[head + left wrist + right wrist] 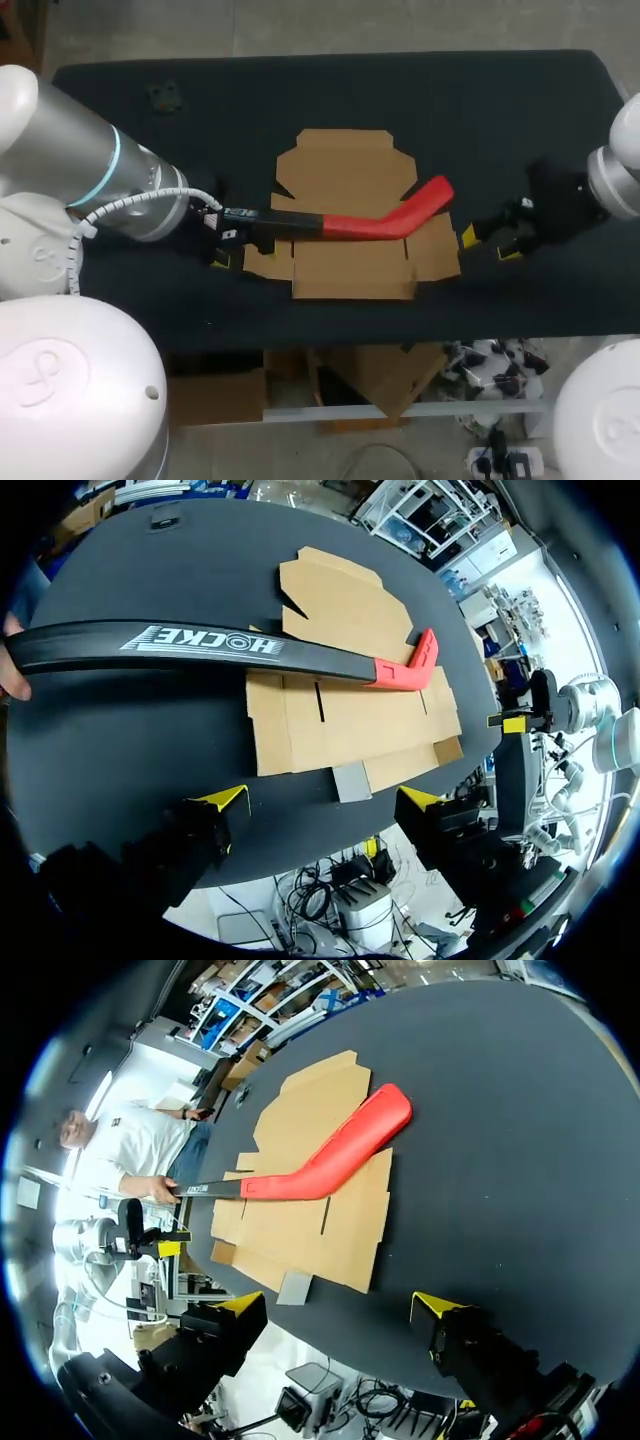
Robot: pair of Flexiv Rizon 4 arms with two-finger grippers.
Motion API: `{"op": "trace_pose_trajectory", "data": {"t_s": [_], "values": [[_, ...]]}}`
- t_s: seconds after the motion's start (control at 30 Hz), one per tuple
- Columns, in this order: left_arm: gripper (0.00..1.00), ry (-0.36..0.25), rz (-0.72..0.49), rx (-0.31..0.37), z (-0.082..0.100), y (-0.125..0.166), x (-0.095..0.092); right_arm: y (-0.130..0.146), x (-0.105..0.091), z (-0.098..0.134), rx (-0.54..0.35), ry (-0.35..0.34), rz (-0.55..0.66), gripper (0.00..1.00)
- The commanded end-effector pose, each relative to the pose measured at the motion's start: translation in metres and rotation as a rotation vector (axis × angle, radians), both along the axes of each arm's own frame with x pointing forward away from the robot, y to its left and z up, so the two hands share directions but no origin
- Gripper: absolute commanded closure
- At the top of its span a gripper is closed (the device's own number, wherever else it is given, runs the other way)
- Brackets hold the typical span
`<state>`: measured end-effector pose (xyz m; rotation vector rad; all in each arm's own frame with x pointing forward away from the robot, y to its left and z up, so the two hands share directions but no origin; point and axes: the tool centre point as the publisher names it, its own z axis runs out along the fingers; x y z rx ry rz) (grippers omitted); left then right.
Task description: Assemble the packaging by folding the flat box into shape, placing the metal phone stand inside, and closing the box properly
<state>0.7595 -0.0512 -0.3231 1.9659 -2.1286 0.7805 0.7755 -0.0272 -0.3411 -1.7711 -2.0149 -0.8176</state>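
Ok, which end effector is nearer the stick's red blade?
Right. The right end effector sits just past the tip of the red blade; the left end effector is across the flat box, beside the black shaft.

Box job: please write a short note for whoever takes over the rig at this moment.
Left gripper: open, empty, at the box's left edge.
Right gripper: open, empty, right of the box.
Box lies flat, unfolded; a stick, held by a person's hand, lies across it.
Small grey piece at the box's edge; cannot tell if it is the stand.
Done: nothing. To do: fold, load stand, close.
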Motion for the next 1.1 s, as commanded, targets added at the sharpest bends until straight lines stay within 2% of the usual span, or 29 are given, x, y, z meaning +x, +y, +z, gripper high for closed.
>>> {"op": "trace_pose_trajectory", "data": {"t_s": [0.03, 0.43, 0.83, 1.1], "values": [[0.00, -0.005, 0.001, -0.008, 0.010, 0.014, -0.008, -0.013, -0.001, 0.007, 0.170, 0.011, 0.041, 0.00], [0.00, 0.007, -0.029, -0.045, 0.020, 0.045, -0.003, -0.036, 0.006, 0.011, 0.180, 0.021, 0.075, 0.00], [0.00, -0.004, -0.069, -0.081, 0.032, 0.063, -0.002, -0.042, 0.015, 0.018, 0.157, 0.017, 0.087, 0.00], [0.00, -0.003, -0.082, -0.102, 0.034, 0.068, -0.001, -0.042, 0.017, 0.019, 0.150, 0.016, 0.092, 0.00]]}}
